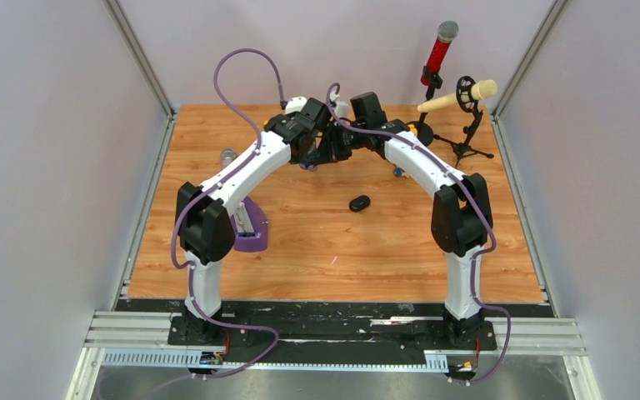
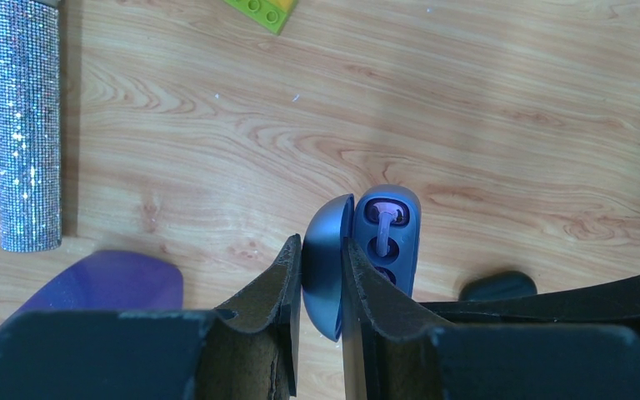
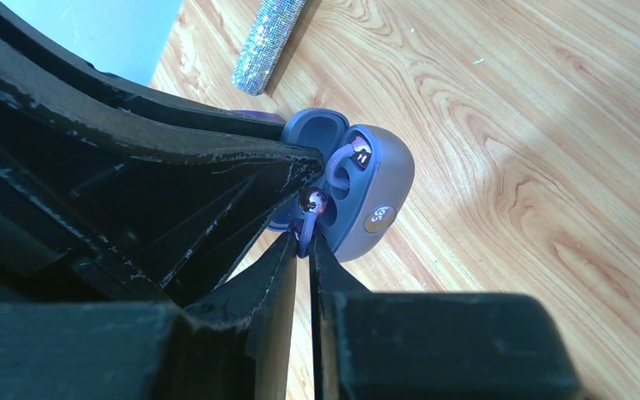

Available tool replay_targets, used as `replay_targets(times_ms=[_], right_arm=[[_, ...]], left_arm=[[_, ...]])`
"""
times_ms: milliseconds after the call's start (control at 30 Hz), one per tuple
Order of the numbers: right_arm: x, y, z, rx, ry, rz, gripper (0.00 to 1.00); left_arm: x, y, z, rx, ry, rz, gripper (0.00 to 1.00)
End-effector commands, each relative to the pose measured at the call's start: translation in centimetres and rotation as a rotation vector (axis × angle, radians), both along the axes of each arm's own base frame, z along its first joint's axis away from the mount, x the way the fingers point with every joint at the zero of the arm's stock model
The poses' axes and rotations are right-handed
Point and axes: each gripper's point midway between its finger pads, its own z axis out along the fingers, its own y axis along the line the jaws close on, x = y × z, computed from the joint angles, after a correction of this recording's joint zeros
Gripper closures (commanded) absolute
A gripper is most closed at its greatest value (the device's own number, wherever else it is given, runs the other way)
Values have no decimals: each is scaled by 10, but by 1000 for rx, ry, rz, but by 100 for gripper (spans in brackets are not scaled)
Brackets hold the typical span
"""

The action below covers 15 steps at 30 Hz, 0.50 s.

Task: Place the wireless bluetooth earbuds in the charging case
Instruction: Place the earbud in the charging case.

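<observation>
Near edge: both arms reach up from the front of the desk point(image 1: 325, 250). A purple plastic part point(image 1: 252, 229) sits just beside the left arm's elbow.

Mid-desk: a black pebble-shaped case point(image 1: 359, 202) lies shut, on its own.

Past that, the arms meet. The left pincer point(image 2: 322, 250) is clenched on the open lid of the blue-grey charging case point(image 2: 402, 218), one finger on each side of the lid. One purple earbud point(image 3: 346, 158) sits in a case pocket. The right pincer point(image 3: 303, 242) has its tips nipped on the second purple earbud point(image 3: 312, 202). This bud is at the case mouth with its metal tip toward the pocket, not seated.

Further out: a glitter-covered strip point(image 2: 25, 125) lies flat on the desk and a green toy brick point(image 2: 262, 10) is at the frame edge.

Far right corner: a red microphone point(image 1: 438, 50) and a beige microphone point(image 1: 458, 96) are on stands.
</observation>
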Motion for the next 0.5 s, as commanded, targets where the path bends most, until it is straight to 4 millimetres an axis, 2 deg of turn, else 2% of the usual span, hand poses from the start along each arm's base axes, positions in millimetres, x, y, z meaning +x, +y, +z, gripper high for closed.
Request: replay_targets(times_ms=[0,233,467], right_arm=[[6,5,11,4,-50,11,87],[5,3,8,-6,-49,6,86],[5,4,14,4,-54,7,77]], left_arm=[[4,-5,35,-40,-84,-6,100],[4,-5,35,-37,-85,-5,100],[4,-5,35,-37,-85,-5,100]])
